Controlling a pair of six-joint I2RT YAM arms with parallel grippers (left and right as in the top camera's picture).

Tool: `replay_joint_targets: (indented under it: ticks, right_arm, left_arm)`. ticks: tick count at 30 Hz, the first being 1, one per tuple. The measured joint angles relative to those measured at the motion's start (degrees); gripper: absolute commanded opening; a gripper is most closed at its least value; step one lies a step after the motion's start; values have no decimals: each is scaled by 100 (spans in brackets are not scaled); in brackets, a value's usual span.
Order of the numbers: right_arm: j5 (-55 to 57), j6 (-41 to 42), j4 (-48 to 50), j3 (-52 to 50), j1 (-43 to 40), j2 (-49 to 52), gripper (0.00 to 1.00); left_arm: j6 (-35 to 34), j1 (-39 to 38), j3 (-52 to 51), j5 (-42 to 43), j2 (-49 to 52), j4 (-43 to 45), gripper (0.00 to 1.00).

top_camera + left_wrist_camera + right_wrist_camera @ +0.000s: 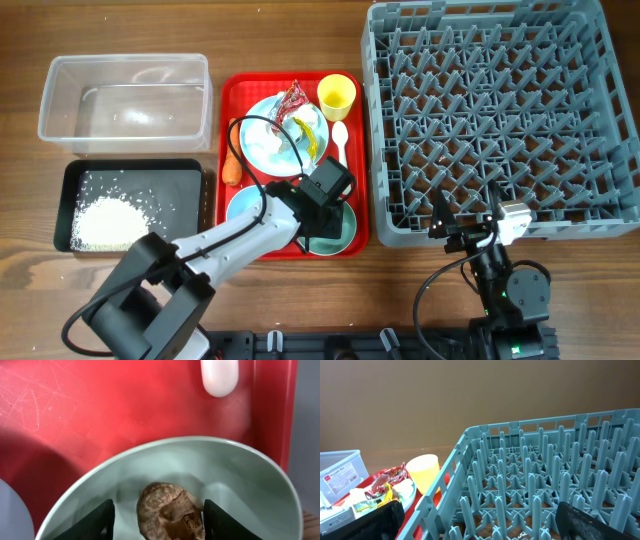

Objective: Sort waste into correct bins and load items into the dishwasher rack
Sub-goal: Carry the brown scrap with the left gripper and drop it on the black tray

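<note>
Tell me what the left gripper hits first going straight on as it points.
Probably the small brown lump, lying between the open fingers of the left gripper in the pale green bowl; the bowl's floor just after, though depth is unclear.

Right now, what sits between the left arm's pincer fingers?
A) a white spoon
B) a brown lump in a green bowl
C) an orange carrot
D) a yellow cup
B: the left wrist view shows the brown lump lying in the pale green bowl, between the fingers of the open left pincer.
</note>
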Motion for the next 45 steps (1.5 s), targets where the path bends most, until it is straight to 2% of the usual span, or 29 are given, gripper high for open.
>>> replay_joint_targets:
  ticks: [2,5,12,15,16,28,35,39,45]
  right_arm:
    - [0,0,0,0,0,0,100]
    - [0,0,0,0,0,0,100]
    - [0,0,0,0,0,0,100]
    - [0,-2,0,0,0,0,100]
    - [0,0,0,0,0,0,100]
    - [0,0,0,0,0,0,100]
    - [0,0,0,0,0,0,100]
    - [0,0,0,0,0,0,100]
    - [0,0,0,0,0,0,100]
  left_arm:
    - [0,0,0,0,55,11,55]
    - [-22,0,0,0,79,37,42]
    - [-42,0,7,2,87,28,36]
    - [-52,0,42,2,90,-50,21]
    - [-55,0,52,2,92,-76,20]
    - [-42,0,1025,-140,96,-973,27]
    - [-90,184,1897,-1075,0,-2468,28]
    - [-197,817,2304,-1606,-264,-2898,34]
    - [-254,2559,2420,-1943,-807,-3294,33]
